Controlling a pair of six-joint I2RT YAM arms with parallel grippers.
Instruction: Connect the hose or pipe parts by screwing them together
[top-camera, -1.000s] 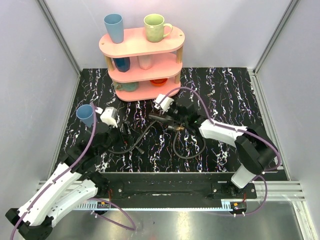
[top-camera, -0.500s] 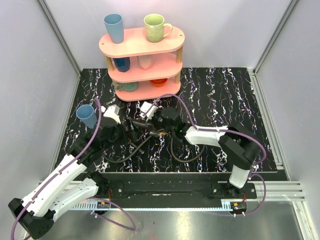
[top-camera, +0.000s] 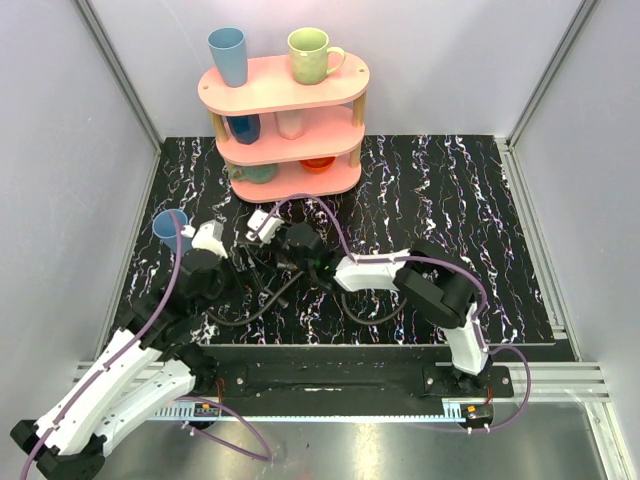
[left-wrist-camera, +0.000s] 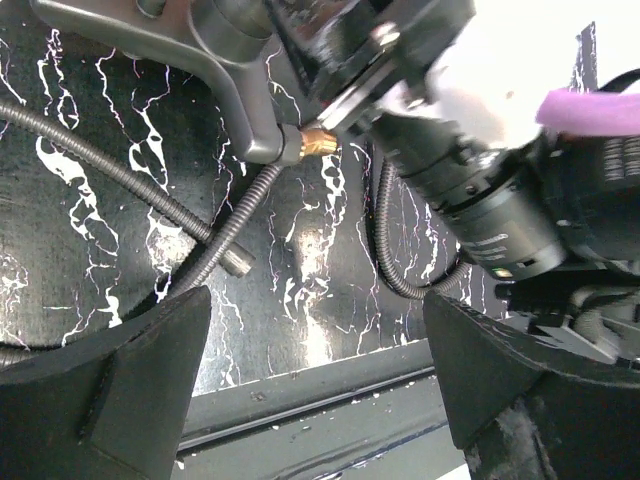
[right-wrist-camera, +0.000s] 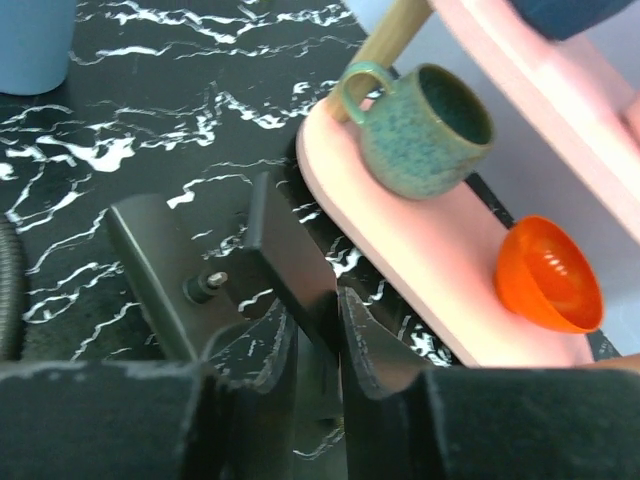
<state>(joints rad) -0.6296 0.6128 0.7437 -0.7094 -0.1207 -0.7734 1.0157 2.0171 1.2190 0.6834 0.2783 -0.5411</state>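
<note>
Swung toward nine o'clock, your right arm (top-camera: 400, 272) now carries the nozzle (left-wrist-camera: 245, 95) beside the left gripper (left-wrist-camera: 318, 325). Hose (left-wrist-camera: 225, 233) lies on the mat, its free end at seven o'clock of the nozzle's brass tip (left-wrist-camera: 318, 140). Pick that end up first and line the threads straight before you turn. Left gripper gapes wide, empty; right gripper (right-wrist-camera: 315, 335) pinches the nozzle, jaws almost closed.

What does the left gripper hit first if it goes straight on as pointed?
Likely the grey nozzle piece, its brass end at the right gripper tips; the hose lies lower. Depth unclear.
</note>
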